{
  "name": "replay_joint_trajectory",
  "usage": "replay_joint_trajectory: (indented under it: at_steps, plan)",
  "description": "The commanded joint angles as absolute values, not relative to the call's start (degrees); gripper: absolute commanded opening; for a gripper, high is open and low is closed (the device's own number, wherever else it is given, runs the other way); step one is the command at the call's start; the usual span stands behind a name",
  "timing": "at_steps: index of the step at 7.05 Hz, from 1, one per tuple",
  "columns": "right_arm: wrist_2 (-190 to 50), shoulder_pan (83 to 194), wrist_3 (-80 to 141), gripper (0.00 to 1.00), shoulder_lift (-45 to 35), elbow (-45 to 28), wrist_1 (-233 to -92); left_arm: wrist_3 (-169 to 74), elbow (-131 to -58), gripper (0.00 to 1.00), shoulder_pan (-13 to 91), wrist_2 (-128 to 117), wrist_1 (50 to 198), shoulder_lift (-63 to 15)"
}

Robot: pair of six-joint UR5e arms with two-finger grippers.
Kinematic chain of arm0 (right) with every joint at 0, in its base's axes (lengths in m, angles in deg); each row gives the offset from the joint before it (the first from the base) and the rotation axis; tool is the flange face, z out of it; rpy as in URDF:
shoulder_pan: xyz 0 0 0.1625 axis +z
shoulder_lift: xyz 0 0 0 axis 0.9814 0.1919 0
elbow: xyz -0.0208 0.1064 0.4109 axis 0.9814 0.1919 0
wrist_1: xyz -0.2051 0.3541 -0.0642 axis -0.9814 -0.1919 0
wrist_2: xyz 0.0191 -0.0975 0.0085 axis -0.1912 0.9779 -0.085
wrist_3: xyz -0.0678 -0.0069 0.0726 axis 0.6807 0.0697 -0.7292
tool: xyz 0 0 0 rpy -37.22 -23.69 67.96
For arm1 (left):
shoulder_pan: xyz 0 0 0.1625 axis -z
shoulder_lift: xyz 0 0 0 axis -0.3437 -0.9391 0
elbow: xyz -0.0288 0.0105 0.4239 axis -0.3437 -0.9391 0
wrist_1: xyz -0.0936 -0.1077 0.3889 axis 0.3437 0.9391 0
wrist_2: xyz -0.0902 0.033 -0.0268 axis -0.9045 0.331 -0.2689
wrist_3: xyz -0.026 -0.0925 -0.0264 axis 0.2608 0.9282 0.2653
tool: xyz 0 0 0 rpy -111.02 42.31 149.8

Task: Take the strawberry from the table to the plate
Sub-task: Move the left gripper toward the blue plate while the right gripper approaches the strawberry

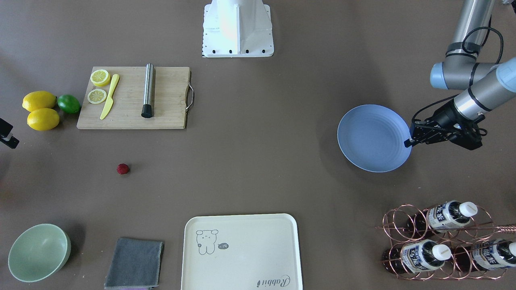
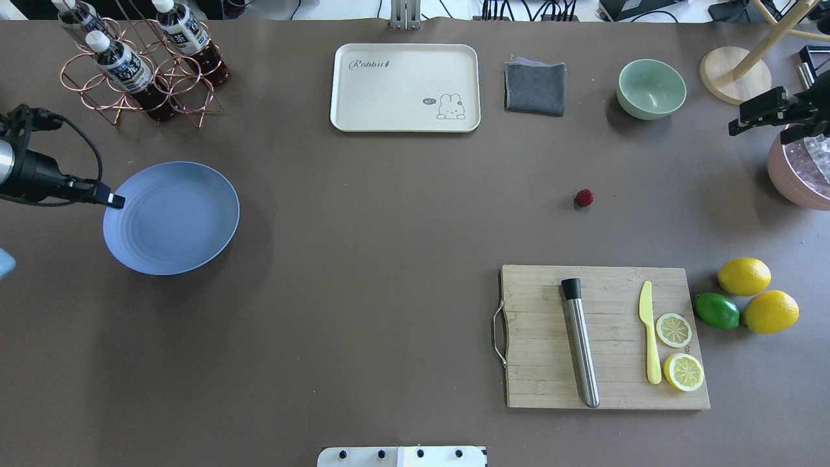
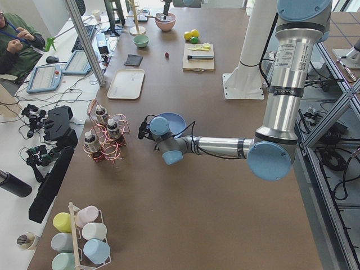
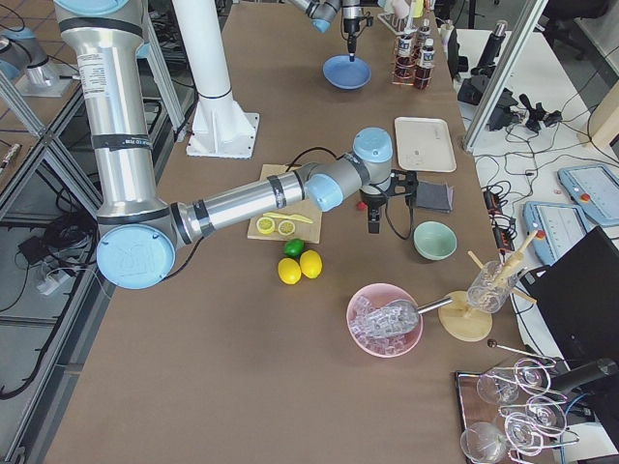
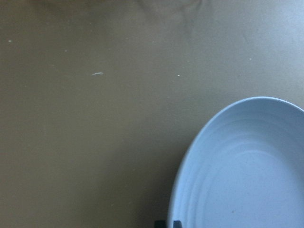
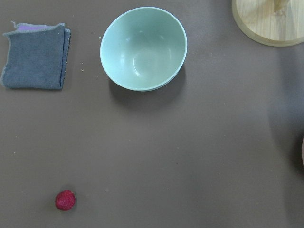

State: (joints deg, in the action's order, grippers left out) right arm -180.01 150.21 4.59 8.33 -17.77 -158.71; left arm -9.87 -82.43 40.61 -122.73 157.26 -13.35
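The strawberry point(image 2: 585, 198) point(image 1: 123, 168), small and dark red, lies alone on the bare table point(image 2: 389, 259), between the cutting board and the green bowl. It also shows low and left in the right wrist view point(image 6: 65, 200). The light-blue plate point(image 2: 172, 220) point(image 1: 373, 139) point(image 5: 247, 175) is held up off the table at the far left side. My left gripper point(image 2: 115, 201) point(image 1: 408, 142) is shut, with its tips at the plate's rim. High above the table near the right edge hangs my right gripper point(image 2: 755, 133). It looks open and empty, well off to the side of the strawberry.
A wooden cutting board point(image 2: 603, 337) carries a steel rod, a yellow knife and lemon slices, with lemons point(image 2: 744, 275) and a lime beside it. At the far side are a cream tray point(image 2: 405, 87), grey cloth point(image 2: 535, 87), green bowl point(image 2: 650, 89) and bottle rack point(image 2: 139, 71). A pink ice bowl point(image 2: 804, 175) stands at the right edge.
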Motion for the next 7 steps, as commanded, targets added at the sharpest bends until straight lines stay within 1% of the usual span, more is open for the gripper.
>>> replay_joint_trajectory:
  at_steps: [1,2,4,6,7]
  plan:
    - [-180.11,150.04,4.54,1.00,8.19,-17.85,-158.67,-4.81,-85.48,0.00,43.44,-126.23,149.08,-19.40]
    - [-180.02,148.99,4.54,1.00,7.84,-17.76,-158.67,-3.31,-86.98,0.00,43.01,-124.39,146.77,-21.08]
    - [-179.94,146.63,0.71,1.00,6.08,-17.49,-158.77,5.72,-90.67,0.00,33.13,-113.27,146.66,-22.85]
    - [-173.65,139.89,-8.18,1.00,1.09,-17.24,-158.85,12.32,-94.88,0.00,27.20,-106.99,146.57,-23.12]
    - [-172.13,137.06,-8.21,1.00,-1.28,-15.84,-159.55,15.14,-97.51,0.00,25.36,-105.32,146.40,-22.95]
